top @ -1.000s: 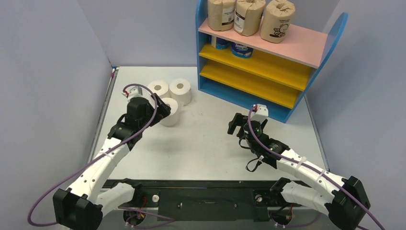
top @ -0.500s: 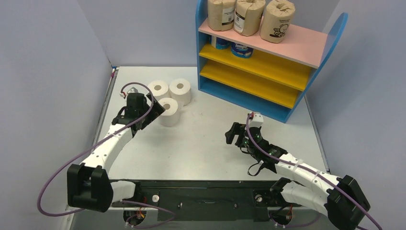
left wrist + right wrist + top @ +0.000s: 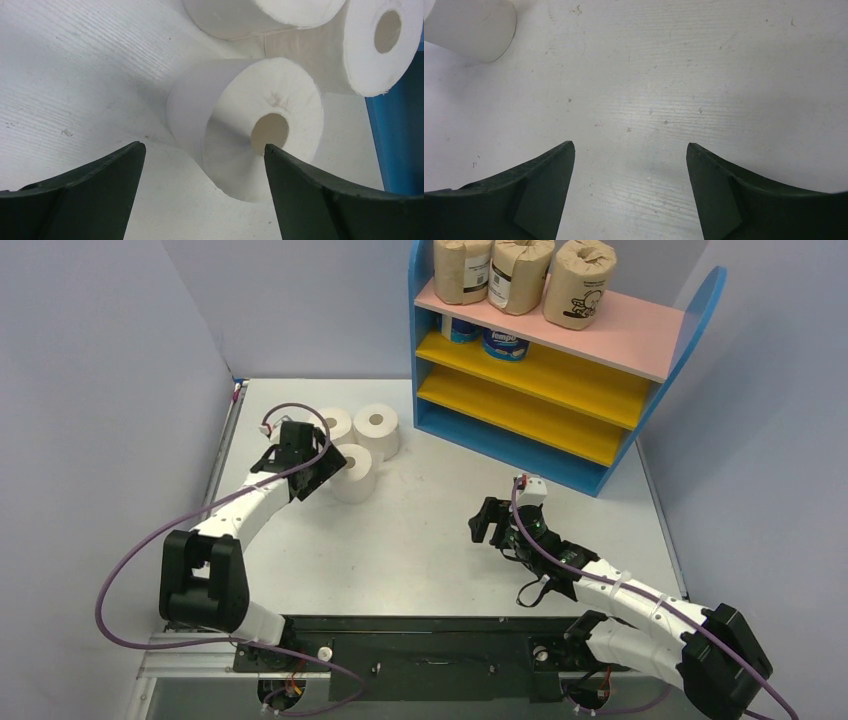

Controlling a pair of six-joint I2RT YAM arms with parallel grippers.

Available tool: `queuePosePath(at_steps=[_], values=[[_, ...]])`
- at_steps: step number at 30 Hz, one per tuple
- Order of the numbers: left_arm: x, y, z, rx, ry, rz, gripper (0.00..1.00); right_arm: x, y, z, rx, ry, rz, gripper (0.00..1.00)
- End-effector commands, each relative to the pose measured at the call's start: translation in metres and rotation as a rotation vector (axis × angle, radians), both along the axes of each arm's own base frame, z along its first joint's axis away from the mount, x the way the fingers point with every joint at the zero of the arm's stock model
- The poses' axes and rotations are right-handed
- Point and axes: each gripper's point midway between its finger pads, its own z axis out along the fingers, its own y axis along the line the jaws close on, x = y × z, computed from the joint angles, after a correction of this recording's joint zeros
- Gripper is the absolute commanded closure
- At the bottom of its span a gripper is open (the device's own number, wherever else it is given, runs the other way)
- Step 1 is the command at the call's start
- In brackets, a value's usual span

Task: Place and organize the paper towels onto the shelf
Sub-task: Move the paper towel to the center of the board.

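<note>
Three plain white paper towels stand on the table: a near roll (image 3: pixel 356 472), and two behind it (image 3: pixel 333 423) (image 3: pixel 376 430). My left gripper (image 3: pixel 327 465) is open right beside the near roll's left side. In the left wrist view that roll (image 3: pixel 250 125) sits just ahead of the open left gripper (image 3: pixel 204 146), nothing between the fingers. The shelf (image 3: pixel 640 335) holds three brown-wrapped rolls (image 3: pixel 520 275) on its pink top and two blue-and-white rolls (image 3: pixel 505 343) on the upper yellow board. My right gripper (image 3: pixel 487 522) hovers open over bare table; the right wrist view shows it (image 3: pixel 630 145) empty.
The shelf's blue side panel (image 3: pixel 400 140) shows at the right of the left wrist view, behind the rolls. A white roll's side (image 3: pixel 471 27) sits at the top left of the right wrist view. Grey walls close in on the left and back; the lower yellow board (image 3: pixel 520 415) holds nothing.
My left gripper has swung down and right, closer to the near white roll. The right gripper has drawn back toward the near edge. Both jaws have narrowed slightly.
</note>
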Motion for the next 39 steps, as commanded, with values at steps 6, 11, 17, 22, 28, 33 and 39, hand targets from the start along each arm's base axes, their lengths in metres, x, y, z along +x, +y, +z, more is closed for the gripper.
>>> queuePosePath(at_steps=[6,11,17,22,28,33,39], values=[[0.024,-0.008,0.018,-0.007,-0.079,0.009,0.16,0.004,0.000,0.010,0.007,-0.039,-0.008,0.23],[0.022,-0.018,0.005,0.005,-0.051,-0.013,0.22,0.003,-0.003,0.011,0.011,-0.040,-0.018,0.23],[0.021,-0.029,-0.005,0.014,-0.029,-0.041,0.32,0.001,-0.009,0.011,-0.006,-0.039,-0.031,0.23],[0.018,-0.038,-0.008,0.019,-0.021,-0.067,0.41,0.001,-0.012,0.015,-0.014,-0.045,-0.040,0.23],[0.014,-0.048,-0.005,0.015,-0.024,-0.099,0.52,0.001,-0.014,0.019,-0.017,-0.052,-0.048,0.23],[0.006,-0.067,0.006,0.001,-0.043,-0.158,0.57,0.001,-0.017,0.027,-0.022,-0.067,-0.055,0.23],[-0.017,-0.116,0.025,-0.034,-0.086,-0.290,0.60,0.004,-0.027,0.039,-0.069,-0.091,-0.080,0.23]])
